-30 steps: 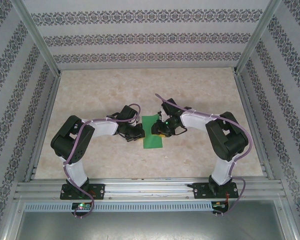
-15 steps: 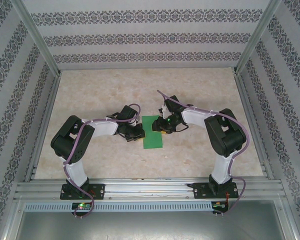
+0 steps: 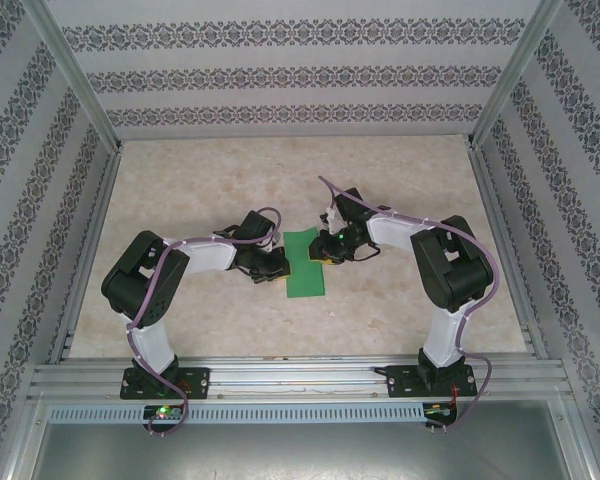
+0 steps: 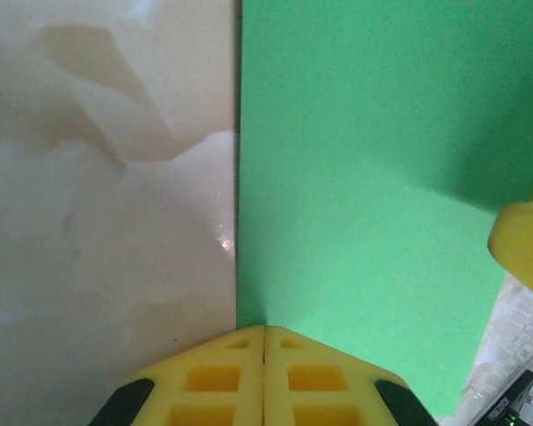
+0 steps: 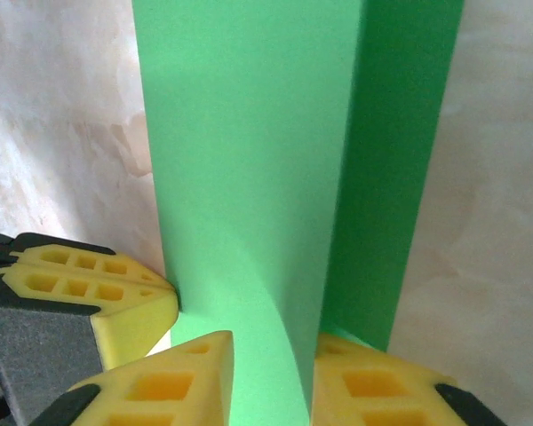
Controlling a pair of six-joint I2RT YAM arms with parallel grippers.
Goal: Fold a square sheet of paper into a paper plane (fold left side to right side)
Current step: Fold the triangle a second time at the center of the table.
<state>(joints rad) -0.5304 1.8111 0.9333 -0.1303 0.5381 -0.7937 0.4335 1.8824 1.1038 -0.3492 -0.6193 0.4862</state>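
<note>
Top view: the green sheet of paper (image 3: 306,272) lies loosely folded over on the marbled table (image 3: 400,190) just below frame centre. It is a narrow upright rectangle, between my two arms. My left pincer (image 3: 278,268) sits at the sheet's left edge. My right pincer (image 3: 322,256) sits over its upper right part.

Left wrist view: my left pincer (image 4: 264,330) is at bottom centre, the yellow fingers (image 4: 213,380) pressed flat together with no gap. Their tip touches the sheet (image 4: 364,177) near its left edge. The paper fills the right half of the frame and bare table (image 4: 98,222) fills the left. One yellow finger of my other pincer pokes in at the right edge, over the paper.

Right wrist view: my right pincer (image 5: 274,344) is at the bottom, jaws narrowly apart. The sheet (image 5: 249,160) runs up the middle of the frame. There is a bright top layer on the left and a darker strip along its right side. Near the bottom the top layer lifts, curls and passes between my two fingers (image 5: 160,382). I can't tell if the pads actually press it. My left pincer (image 5: 160,302) shows at lower left, closed, its tip against the paper's left edge.
</note>
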